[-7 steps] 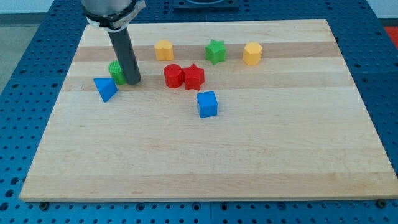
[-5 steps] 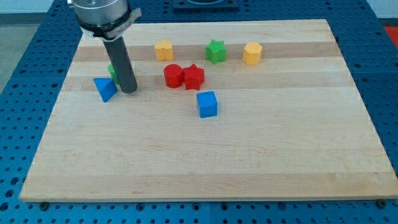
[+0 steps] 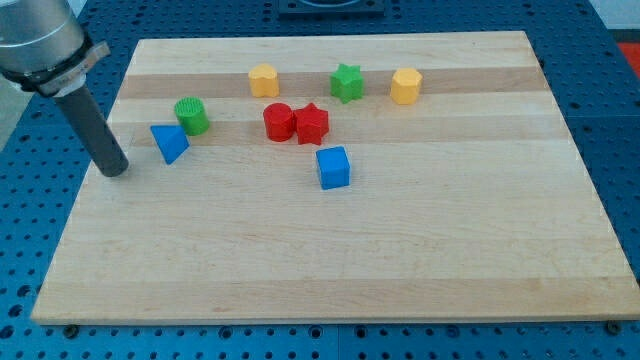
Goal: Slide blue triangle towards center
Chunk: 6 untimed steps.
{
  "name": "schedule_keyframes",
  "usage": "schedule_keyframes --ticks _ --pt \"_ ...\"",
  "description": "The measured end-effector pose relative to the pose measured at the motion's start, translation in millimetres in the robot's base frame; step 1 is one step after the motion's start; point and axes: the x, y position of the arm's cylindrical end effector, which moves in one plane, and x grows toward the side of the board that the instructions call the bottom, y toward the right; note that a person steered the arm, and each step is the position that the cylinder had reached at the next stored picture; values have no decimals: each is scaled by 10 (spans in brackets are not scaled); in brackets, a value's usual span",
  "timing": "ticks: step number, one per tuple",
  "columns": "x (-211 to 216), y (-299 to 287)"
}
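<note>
The blue triangle (image 3: 169, 143) lies on the wooden board (image 3: 330, 250) at the view's left. My tip (image 3: 115, 171) rests on the board to the left of the blue triangle and slightly below it, with a gap between them. A green cylinder (image 3: 191, 116) stands just above and to the right of the triangle.
A red cylinder (image 3: 277, 122) and a red star (image 3: 311, 123) touch each other near the board's middle top. A blue cube (image 3: 333, 167) lies below them. A yellow block (image 3: 263, 80), a green star (image 3: 347, 82) and a yellow hexagon (image 3: 405, 86) line the top.
My tip has moved from the right side of the blue triangle, by the green cylinder, down and over to the triangle's left side. No block has moved.
</note>
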Motion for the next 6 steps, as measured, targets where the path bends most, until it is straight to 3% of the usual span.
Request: schedule_keyframes --ticks 3,6 --pt "-238 47" --pt "-280 878"
